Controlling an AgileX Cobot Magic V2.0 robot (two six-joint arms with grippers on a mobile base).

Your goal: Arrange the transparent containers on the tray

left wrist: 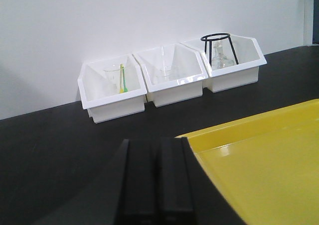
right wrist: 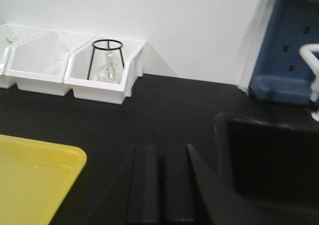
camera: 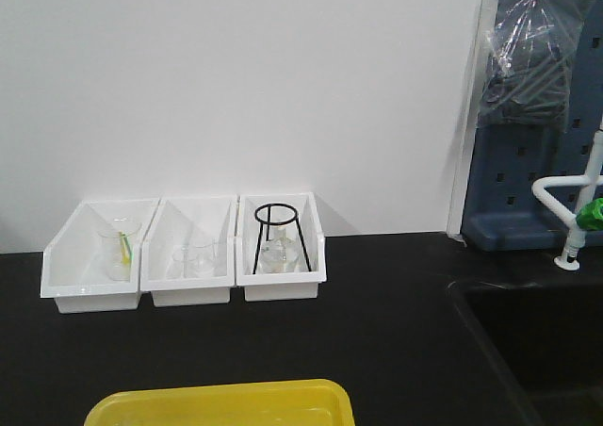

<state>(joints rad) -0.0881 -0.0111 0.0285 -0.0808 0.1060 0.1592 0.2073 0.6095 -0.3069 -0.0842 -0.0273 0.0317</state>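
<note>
The yellow tray (camera: 221, 404) lies at the near edge of the black worktop (camera: 377, 332), its visible part bare. No test tubes can be seen in any view. Three white bins (camera: 186, 253) stand in a row against the wall: the left holds a beaker (camera: 118, 247) with a green-yellow item, the middle small glassware, the right a black ring stand (camera: 277, 233) over a flask. The left claw (left wrist: 155, 185) is fully closed, holding nothing, just beside the tray's corner. The right claw (right wrist: 160, 185) is likewise closed and empty, near the sink (right wrist: 269, 160).
</note>
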